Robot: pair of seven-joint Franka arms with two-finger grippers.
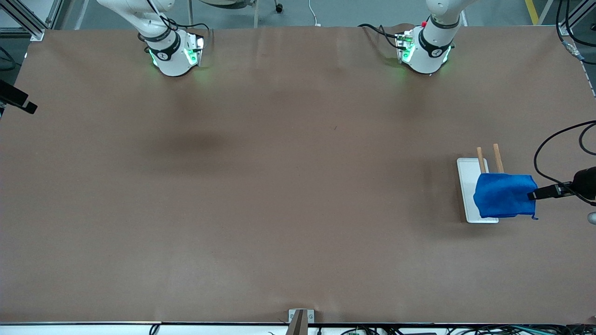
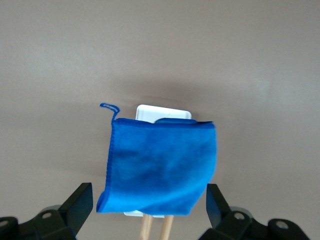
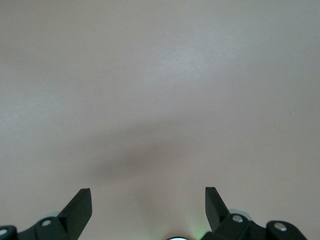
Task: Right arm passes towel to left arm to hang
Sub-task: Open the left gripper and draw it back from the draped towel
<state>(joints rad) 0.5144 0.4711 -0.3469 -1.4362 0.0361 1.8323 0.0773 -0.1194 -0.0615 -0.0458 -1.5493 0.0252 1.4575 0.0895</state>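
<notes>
Your towel (image 1: 505, 195) looks hung at the frame's right; left tool (image 2: 150, 202) wide, probably just back off.

White tray (image 1: 465, 186) w/ two horizontal wooden dowels (image 1: 498, 158), on brown table (image 1: 279, 186).

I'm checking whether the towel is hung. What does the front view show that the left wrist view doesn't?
Only the front view shows both arm bases and that the rack stands toward the left arm's end of the table. Only the left wrist view shows the left gripper open, a finger either side of the towel, not touching it. Both show the towel draped over two wooden rods on a white base, loose thread hanging.
</notes>
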